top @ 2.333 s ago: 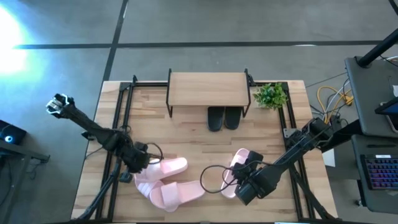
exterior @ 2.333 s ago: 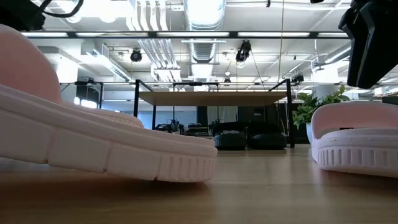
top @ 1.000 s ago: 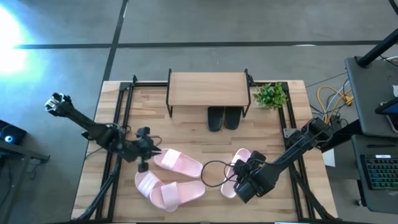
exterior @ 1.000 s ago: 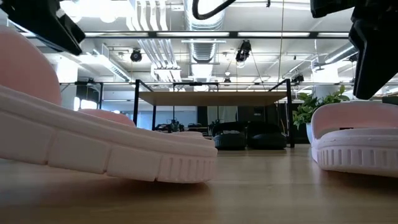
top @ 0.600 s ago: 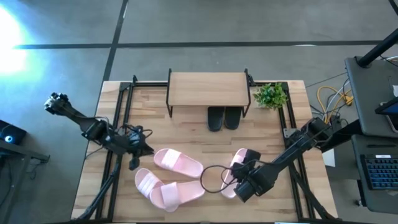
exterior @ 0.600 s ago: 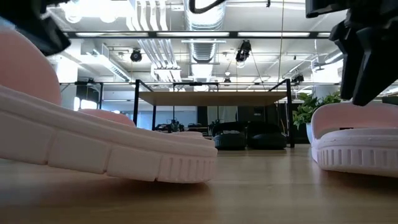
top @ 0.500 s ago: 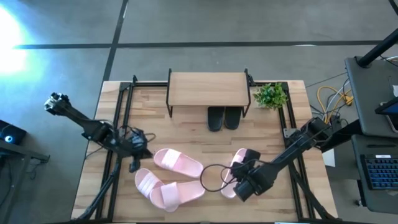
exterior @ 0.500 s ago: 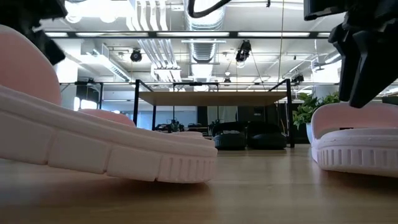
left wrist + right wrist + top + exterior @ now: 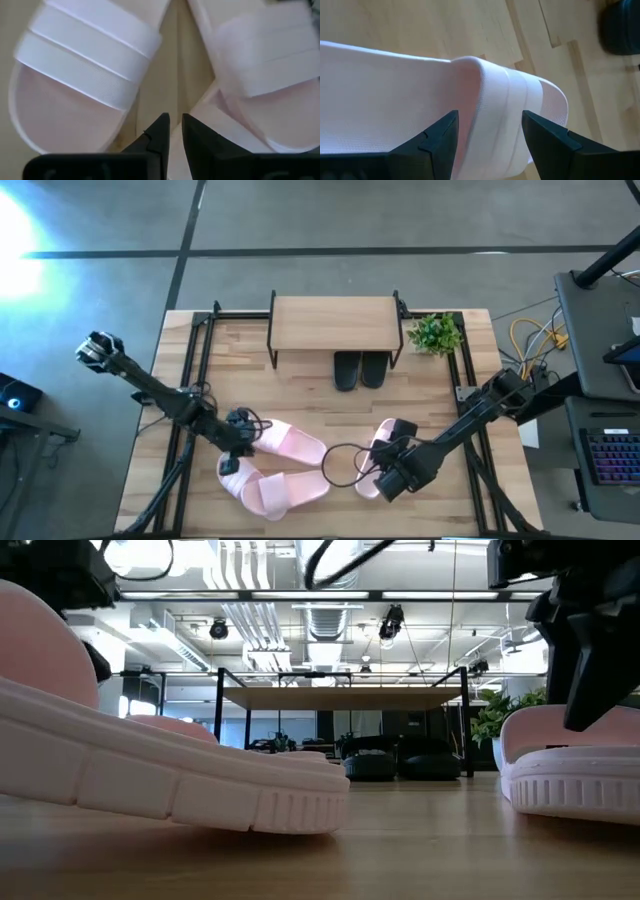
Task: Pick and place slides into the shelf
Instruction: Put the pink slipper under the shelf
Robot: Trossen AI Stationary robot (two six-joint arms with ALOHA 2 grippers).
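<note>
Lying on wood tabletop [image 9: 300,395]: 4 pink slides [image 9: 290,443]

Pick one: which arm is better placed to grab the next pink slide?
Right, probably. The right gripper is open with its fingers straddling the strap of a pink slide. The left gripper is nearly shut, aimed at the gap between two other pink slides, gripping neither.

1. Small green potted plant [image 9: 434,334] near the table's far right corner.
2. Wooden table [image 9: 440,395], light planks.
3. Keyboard [image 9: 612,457] and yellow cables [image 9: 530,335] off the right edge.
</note>
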